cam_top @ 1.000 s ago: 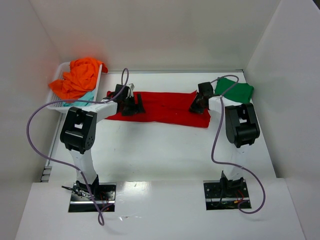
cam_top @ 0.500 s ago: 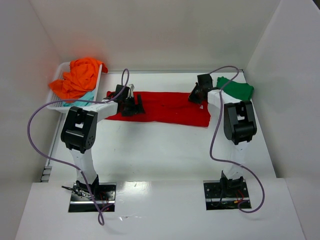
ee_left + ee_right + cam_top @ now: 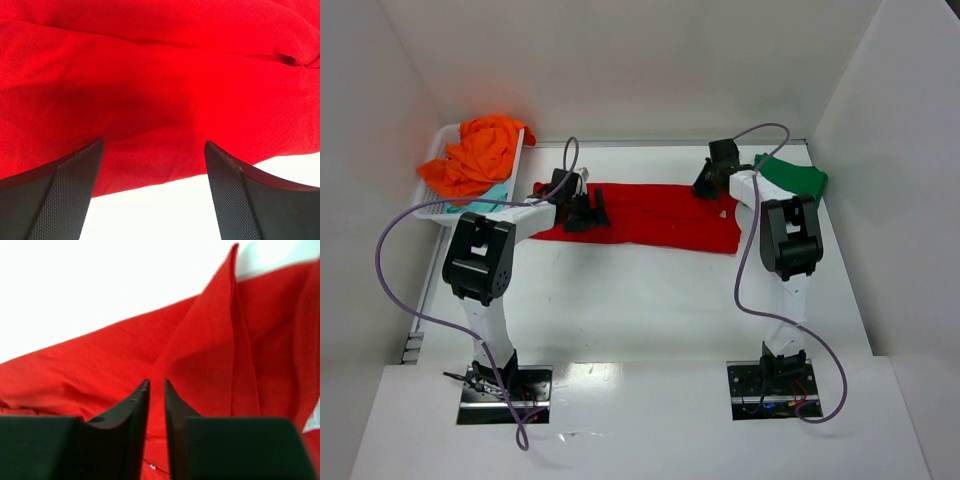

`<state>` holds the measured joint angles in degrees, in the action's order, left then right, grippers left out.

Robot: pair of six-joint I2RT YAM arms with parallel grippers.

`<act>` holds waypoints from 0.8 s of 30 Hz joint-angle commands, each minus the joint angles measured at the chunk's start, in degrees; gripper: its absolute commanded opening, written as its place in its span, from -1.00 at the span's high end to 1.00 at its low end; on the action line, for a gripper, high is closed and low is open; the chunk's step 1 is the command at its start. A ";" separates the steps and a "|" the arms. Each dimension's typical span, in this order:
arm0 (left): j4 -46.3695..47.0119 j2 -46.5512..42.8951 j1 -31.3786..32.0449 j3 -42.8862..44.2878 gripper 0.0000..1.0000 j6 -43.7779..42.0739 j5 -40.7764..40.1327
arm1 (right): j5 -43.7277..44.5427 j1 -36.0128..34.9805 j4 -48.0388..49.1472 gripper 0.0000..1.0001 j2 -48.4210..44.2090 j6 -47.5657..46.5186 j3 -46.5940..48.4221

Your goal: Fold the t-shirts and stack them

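Since a second ago our right gripper (image 3: 705,188) has travelled from the right end of the bright red cloth t-shirt (image 3: 650,215) toward its upper right corner, while our left gripper (image 3: 592,214) has stayed put. The bright red cloth t-shirt lies spread as a long band across the middle of the white table (image 3: 640,300). In the right wrist view our right gripper (image 3: 156,382) has its fingers nearly together, holding nothing, just above the red cloth (image 3: 100,375). Our left gripper (image 3: 152,144) hangs over the left part of the red cloth (image 3: 160,75), fingers spread wide and holding nothing. At the upper right lies a dark green cloth t-shirt (image 3: 800,180). At the upper left, an orange cloth t-shirt (image 3: 480,155) and a pale teal cloth t-shirt (image 3: 492,195) sit in a white plastic lattice basket (image 3: 430,208).
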<state>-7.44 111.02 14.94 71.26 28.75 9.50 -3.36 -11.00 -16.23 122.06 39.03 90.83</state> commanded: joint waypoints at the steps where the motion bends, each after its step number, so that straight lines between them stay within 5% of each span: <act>1: -1.00 1.83 0.27 0.98 -0.80 -0.28 -0.53 | 3.34 -0.95 -2.67 0.46 -2.95 -1.23 0.68; 7: -1.00 1.83 0.27 0.98 -0.80 -0.28 -0.01 | 6.52 -0.95 -1.97 0.18 -10.17 -0.71 -8.38; 24: -3.37 4.20 0.27 2.04 -0.78 0.78 -2.91 | 5.99 -0.95 -0.29 0.18 -9.47 -0.18 -13.57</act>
<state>-7.97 112.42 14.94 73.14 28.99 8.54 1.74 -11.38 -18.17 112.77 38.65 77.52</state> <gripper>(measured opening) 0.888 0.412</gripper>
